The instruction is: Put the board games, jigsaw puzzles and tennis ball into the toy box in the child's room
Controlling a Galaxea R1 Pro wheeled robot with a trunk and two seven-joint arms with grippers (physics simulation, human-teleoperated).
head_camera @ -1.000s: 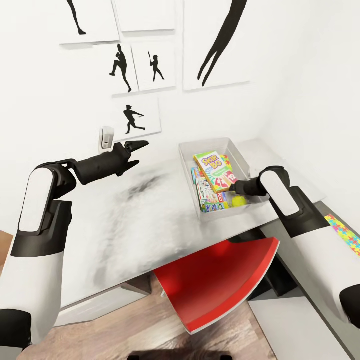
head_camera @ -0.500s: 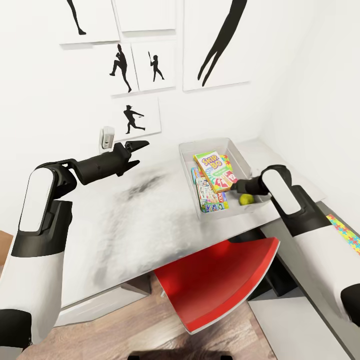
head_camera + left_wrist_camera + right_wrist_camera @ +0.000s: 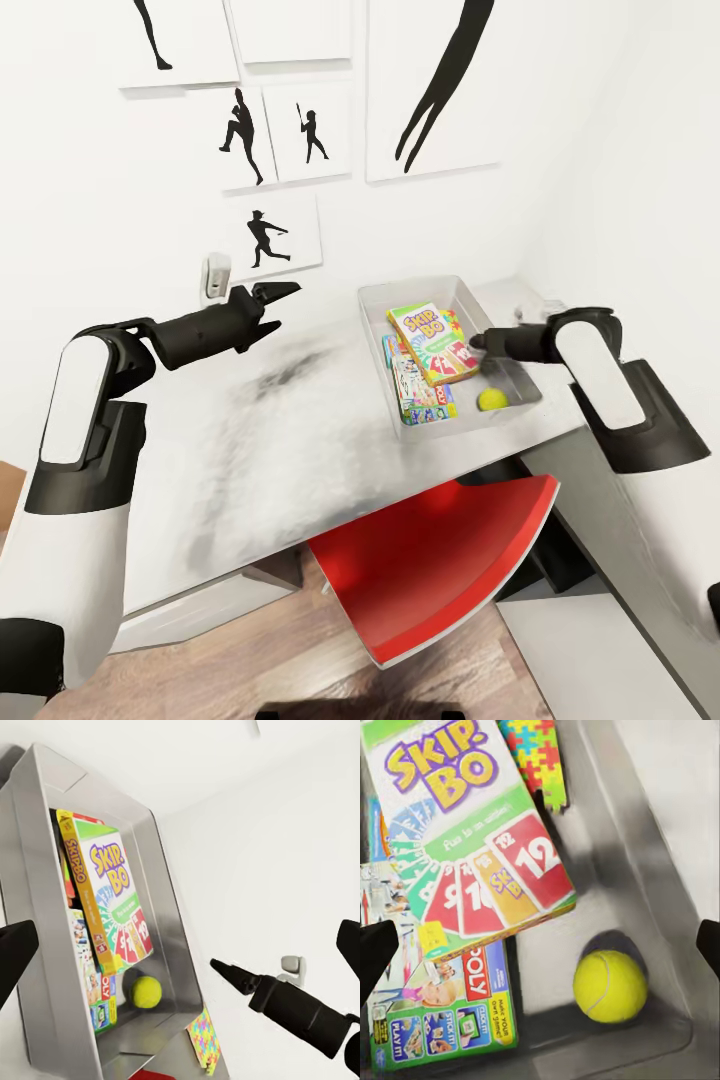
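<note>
The right tool (image 3: 480,340) has lifted away, open and empty; below it the tennis ball (image 3: 609,985) rests in the toy box (image 3: 470,296) beside the SKIP-BO game (image 3: 465,825). Left tool (image 3: 268,297) open, idle.

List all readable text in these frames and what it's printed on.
"SKIP-BO": lid of the top board game in the toy box.
"12", "10": cards pictured on that lid.
"POLY", "PLAY IT!": the green-edged game underneath.
Green banner line on the lid: too blurred.
Wall posters: silhouettes, no text.
</note>
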